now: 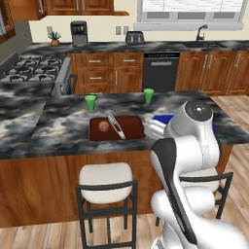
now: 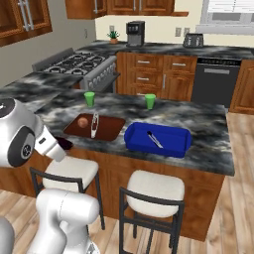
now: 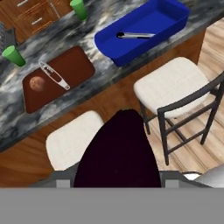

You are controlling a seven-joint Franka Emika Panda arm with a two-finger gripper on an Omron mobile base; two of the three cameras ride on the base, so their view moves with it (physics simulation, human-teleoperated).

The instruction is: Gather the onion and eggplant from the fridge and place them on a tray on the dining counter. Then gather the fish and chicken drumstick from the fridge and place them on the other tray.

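Note:
A dark purple eggplant point(image 3: 118, 153) looms large at the bottom of the hand view, and my gripper point(image 2: 55, 149) is shut on it. In the right base view the eggplant point(image 2: 65, 144) hangs at the near edge of the dining counter, just in front of the brown tray point(image 2: 109, 126). A round brown onion point(image 1: 103, 126) lies in that tray point(image 1: 131, 129), beside a slim silver utensil point(image 1: 115, 126). To its right stands the blue tray point(image 2: 173, 144), which holds another silver utensil point(image 2: 154, 140). From the hand, the onion point(image 3: 37, 83) and brown tray point(image 3: 78, 65) appear upper left, and the blue tray point(image 3: 131, 52) upper right.
Two green cups point(image 1: 90, 102) point(image 1: 149, 95) stand on the counter behind the trays. Two white-cushioned stools point(image 2: 155, 188) point(image 1: 104, 176) sit against the counter's near side, below my hand. A stove, cabinets and a dishwasher line the far wall.

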